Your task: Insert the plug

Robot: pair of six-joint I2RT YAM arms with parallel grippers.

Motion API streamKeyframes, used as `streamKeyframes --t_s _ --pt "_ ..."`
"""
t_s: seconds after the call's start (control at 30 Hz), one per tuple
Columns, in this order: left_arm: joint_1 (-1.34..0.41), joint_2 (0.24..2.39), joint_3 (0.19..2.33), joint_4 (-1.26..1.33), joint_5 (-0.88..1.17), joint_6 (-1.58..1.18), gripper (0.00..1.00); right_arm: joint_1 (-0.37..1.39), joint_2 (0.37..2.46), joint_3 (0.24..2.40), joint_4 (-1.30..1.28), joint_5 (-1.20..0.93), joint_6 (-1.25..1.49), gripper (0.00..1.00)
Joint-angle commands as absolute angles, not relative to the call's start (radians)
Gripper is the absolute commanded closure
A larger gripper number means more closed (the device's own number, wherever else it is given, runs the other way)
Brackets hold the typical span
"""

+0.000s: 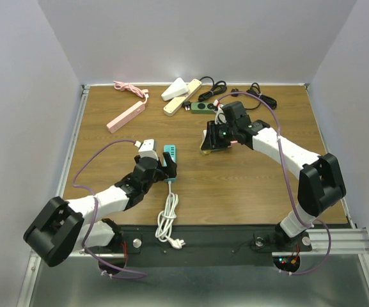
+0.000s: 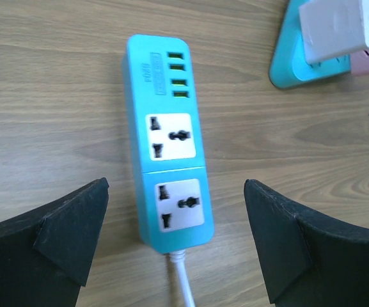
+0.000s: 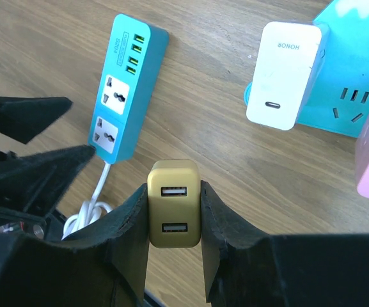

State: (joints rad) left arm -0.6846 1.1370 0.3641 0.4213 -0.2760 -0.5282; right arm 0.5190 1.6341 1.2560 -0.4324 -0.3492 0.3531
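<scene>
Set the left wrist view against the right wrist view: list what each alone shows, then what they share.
Left wrist only: the long turquoise plastic power strip lying between the fingers of the open left pincer, touching neither. Right wrist only: the gold two-port USB charger block clamped in the right pincer, and the coil of white cable. Shared: that strip with its two sockets and four green USB ports, the wooden table, and a white wall adapter sitting on a second turquoise strip.
</scene>
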Motion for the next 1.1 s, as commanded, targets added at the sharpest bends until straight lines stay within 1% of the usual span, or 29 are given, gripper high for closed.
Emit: streamKeyframes --t_s 0.0,0.13,0.3,0.47,0.63,0.87,0.9,1.07 --pt "-0.673 1.206 0.35 0.617 -0.15 -0.514 0.01 0.531 1.629 1.287 -0.376 -0.318 0.37 1.0" --pt "-0.673 1.294 0.359 0.634 -0.126 -0.552 0.01 0.534 1.615 1.281 -0.374 -0.31 0.373 1.0" --pt "-0.675 1.298 0.33 0.65 -0.13 -0.598 0.01 0.534 1.594 1.267 -0.377 -0.293 0.373 0.99" --pt "-0.687 1.31 0.318 0.663 -0.038 -0.693 0.01 0.535 1.574 1.262 -0.377 -0.252 0.377 1.0" --pt "-0.747 1.316 0.322 0.672 -0.014 -0.759 0.01 0.568 1.572 1.276 -0.376 -0.196 0.382 1.0" --pt "-0.862 1.385 0.412 0.695 -0.023 -0.828 0.01 0.61 1.568 1.275 -0.374 -0.117 0.411 1.0" --pt "-0.889 1.4 0.423 0.695 -0.037 -0.834 0.01 0.629 1.562 1.27 -0.373 -0.077 0.417 1.0" --pt "-0.899 1.398 0.446 0.692 -0.043 -0.828 0.01 0.696 1.529 1.23 -0.344 -0.006 0.449 1.0"
